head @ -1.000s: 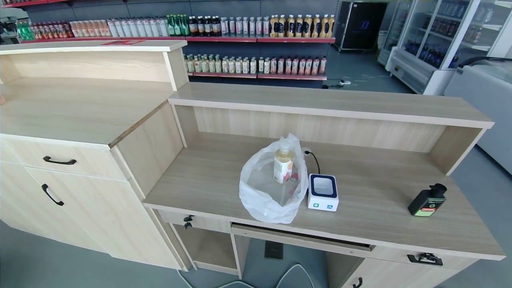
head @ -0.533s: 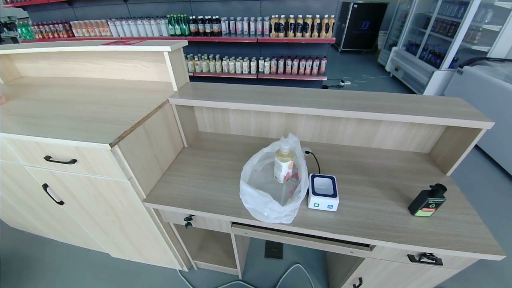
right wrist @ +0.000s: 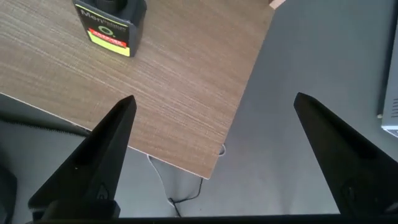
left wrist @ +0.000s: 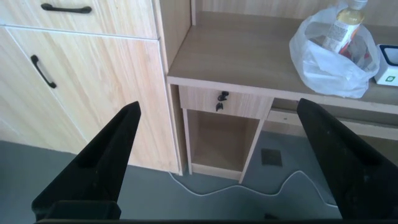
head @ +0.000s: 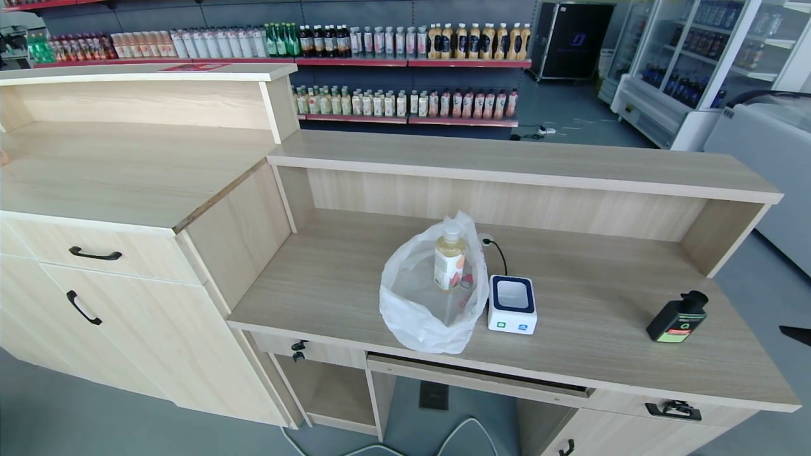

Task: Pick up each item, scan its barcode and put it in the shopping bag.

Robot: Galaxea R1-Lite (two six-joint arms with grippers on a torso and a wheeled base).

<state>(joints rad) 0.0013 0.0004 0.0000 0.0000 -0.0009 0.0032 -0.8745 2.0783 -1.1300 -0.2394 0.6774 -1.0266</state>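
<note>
A white plastic shopping bag [head: 423, 308] stands open on the wooden desk [head: 595, 297], with a yellow drink bottle [head: 449, 260] upright inside. Next to the bag sits a white and blue barcode scanner [head: 511, 304]. A black bottle with a red and green label [head: 676, 316] lies near the desk's right end. My right gripper [right wrist: 214, 155] hangs open over the desk's front right corner, close to the black bottle [right wrist: 112, 25]; one of its fingers [head: 796, 334] shows at the head view's edge. My left gripper [left wrist: 217, 162] is open and high, left of the desk, facing the bag [left wrist: 336, 53].
A raised shelf [head: 519, 164] runs along the back of the desk. A taller cabinet with black handles [head: 127, 209] stands to the left. Below the desk are a drawer with a lock [left wrist: 219, 101] and an open kneehole. Store shelves of bottles [head: 405, 101] and fridges stand behind.
A dark fingertip of my right gripper has come into the head view at its right edge. Nothing on the desk has moved.
</note>
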